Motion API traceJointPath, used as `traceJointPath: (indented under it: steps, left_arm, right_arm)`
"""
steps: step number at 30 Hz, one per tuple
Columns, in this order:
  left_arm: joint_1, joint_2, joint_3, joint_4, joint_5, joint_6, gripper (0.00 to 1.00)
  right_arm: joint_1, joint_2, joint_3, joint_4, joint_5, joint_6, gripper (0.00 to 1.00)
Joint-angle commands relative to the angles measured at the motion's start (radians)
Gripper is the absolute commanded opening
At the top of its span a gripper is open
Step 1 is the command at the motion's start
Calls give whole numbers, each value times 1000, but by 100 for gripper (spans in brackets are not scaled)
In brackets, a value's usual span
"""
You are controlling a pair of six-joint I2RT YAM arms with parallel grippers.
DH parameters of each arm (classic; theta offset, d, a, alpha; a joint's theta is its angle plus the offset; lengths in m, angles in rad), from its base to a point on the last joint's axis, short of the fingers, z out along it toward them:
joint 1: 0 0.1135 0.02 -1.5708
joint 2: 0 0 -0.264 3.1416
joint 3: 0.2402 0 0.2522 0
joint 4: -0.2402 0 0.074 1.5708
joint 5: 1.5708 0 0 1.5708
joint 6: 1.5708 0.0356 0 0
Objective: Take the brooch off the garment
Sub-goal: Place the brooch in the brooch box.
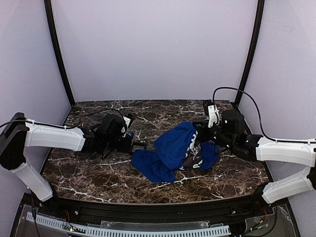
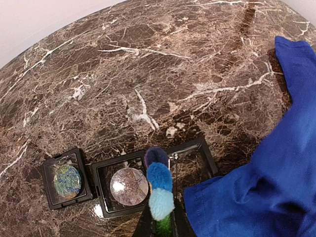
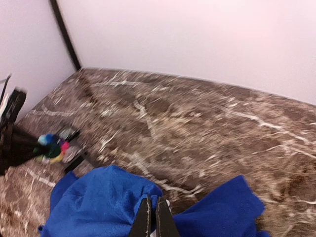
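The brooch is a fuzzy string of purple, blue, pale blue and green tufts. My left gripper is shut on it, just above small dark trays and apart from the cloth. From the right wrist it shows as a multicoloured dot at the far left. The garment is a crumpled blue cloth in the middle of the table. My right gripper is shut on a raised fold of the blue garment, with its jaws pressed almost together. In the top view the left gripper is left of the cloth and the right gripper is at its right side.
Two small dark square trays lie under the brooch, one holding a green-blue disc, the other a pale round disc. An open black frame adjoins them, touching the cloth's edge. The marble table ends at white walls and black corner posts.
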Motion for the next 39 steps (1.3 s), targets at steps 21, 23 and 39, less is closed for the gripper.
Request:
traceJointPath:
  steps: [21,23,39]
  left_arm:
    - [-70,194,191,-169,-105,67,3]
    - [-72,210,202,-179,-126,65,3]
    - [-81,243,228,-204,-195,78,8]
  right_arm:
    - [-141,-258,2,-166,332,12,0]
    - [-141,-258,-5,-154,308,12,0]
    - [-141,-272,-34,-128,240,11,0]
